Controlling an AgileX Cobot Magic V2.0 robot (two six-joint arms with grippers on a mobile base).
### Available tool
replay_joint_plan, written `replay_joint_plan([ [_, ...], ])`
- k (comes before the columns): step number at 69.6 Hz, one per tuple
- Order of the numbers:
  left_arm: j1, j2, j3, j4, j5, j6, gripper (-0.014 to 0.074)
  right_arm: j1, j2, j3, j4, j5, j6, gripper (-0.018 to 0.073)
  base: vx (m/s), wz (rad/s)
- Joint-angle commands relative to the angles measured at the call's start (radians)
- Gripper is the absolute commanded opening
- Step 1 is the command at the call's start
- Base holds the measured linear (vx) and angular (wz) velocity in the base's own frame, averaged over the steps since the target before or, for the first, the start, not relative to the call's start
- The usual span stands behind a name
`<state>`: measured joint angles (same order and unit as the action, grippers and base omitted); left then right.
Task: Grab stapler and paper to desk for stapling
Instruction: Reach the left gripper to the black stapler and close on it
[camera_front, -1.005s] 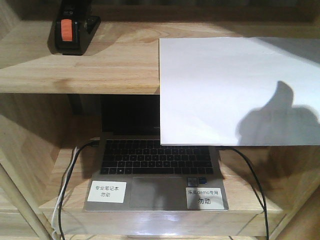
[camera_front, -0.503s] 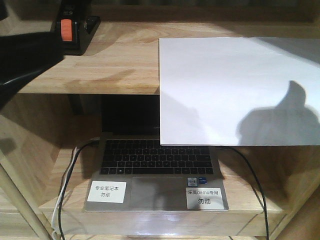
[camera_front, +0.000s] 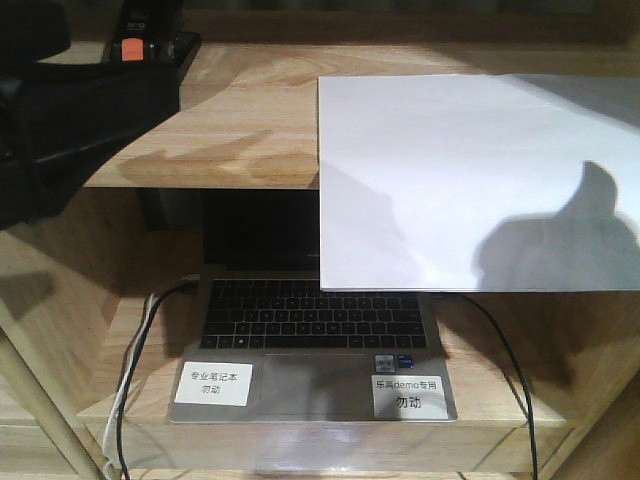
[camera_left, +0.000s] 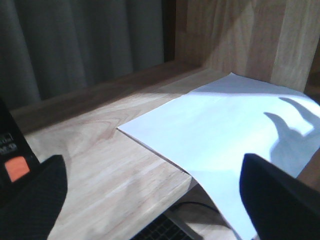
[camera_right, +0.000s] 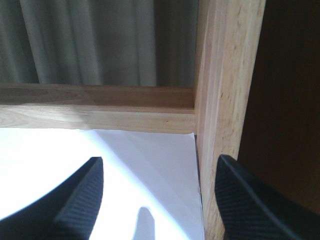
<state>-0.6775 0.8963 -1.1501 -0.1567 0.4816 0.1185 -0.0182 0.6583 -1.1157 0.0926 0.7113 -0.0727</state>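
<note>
Stapler (camera_front: 133, 47) shows only in front and left-wrist views.

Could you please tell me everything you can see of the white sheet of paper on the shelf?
The paper is a single plain white sheet, blank, thin and flat, with no visible creases. Its rear part lies on the upper shelf board. Its front part juts past the board's edge and hides part of the screen of the laptop below. Its far right corner sits against the wooden upright. A dark shadow falls on its right side. Nothing visibly grips it.
</note>
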Motion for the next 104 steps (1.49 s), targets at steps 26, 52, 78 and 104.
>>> replay_joint_plan([
  [26, -0.009, 0.226, -0.341, 0.517, 0.121, -0.537, 0.0628, -0.003, 0.008, -0.027, 0.003, -0.070, -0.004, 0.0452, 0.00, 0.00],
  [52, 0.006, 0.531, -0.736, 0.592, 0.443, -0.616, 0.0627, -0.003, 0.008, -0.027, 0.003, -0.070, -0.004, 0.0452, 0.00, 0.00],
  [78, 0.109, 0.685, -0.858, 0.590, 0.505, -0.615, 0.0605, -0.003, 0.008, -0.027, 0.003, -0.070, -0.005, 0.0453, 0.00, 0.00],
  [104, 0.133, 0.720, -0.858, 0.548, 0.525, -0.614, 0.0559, -0.003, 0.008, -0.027, 0.003, -0.070, -0.005, 0.0453, 0.00, 0.00],
])
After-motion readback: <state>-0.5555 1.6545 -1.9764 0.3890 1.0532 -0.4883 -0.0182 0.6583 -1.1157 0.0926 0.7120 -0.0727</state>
